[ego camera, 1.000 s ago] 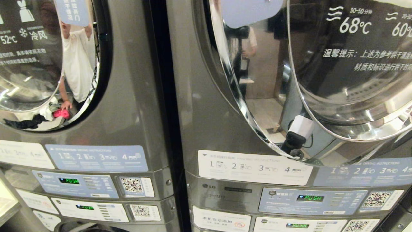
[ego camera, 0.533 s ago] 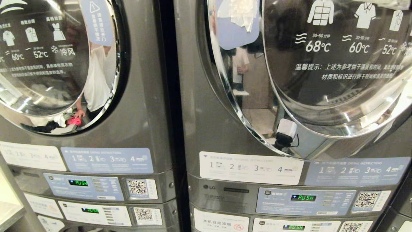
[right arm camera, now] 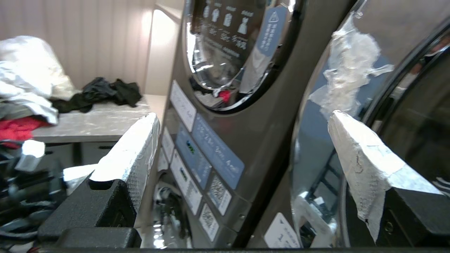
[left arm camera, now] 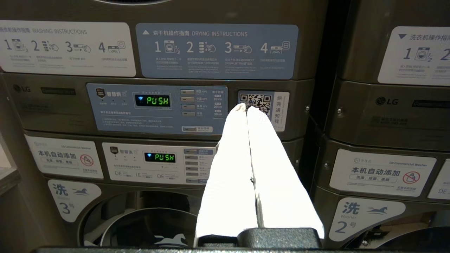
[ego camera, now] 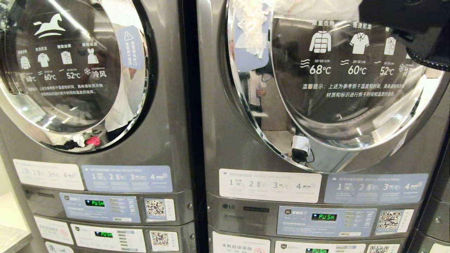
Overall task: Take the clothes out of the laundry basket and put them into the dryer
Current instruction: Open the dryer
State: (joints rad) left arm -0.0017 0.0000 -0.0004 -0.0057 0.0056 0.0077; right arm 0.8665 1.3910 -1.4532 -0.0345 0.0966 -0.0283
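The dryer [ego camera: 351, 88] fills the right of the head view, a dark grey LG unit whose chrome-rimmed glass door carries white Chinese text and temperatures. My right arm [ego camera: 415, 31] shows as a dark shape at the top right, in front of the door's upper edge. In the right wrist view my right gripper [right arm camera: 242, 140] is open and empty. One white finger [right arm camera: 358, 154] is close to the dryer's chrome door rim [right arm camera: 309, 147]. My left gripper [left arm camera: 246, 107] is shut on nothing, facing the control panels of the neighbouring stack. The laundry basket is out of view.
A second grey stack [ego camera: 88, 88] stands to the left, with laundry mirrored in the chrome rim of its round door. Crumpled clear tape [right arm camera: 348, 70] hangs on the dryer door. Beyond the left stack, a marble counter [right arm camera: 105, 119] holds heaps of black, white and red fabric.
The head camera has tilted up, so both machines sit lower in the picture. My right arm has come into the top right corner.
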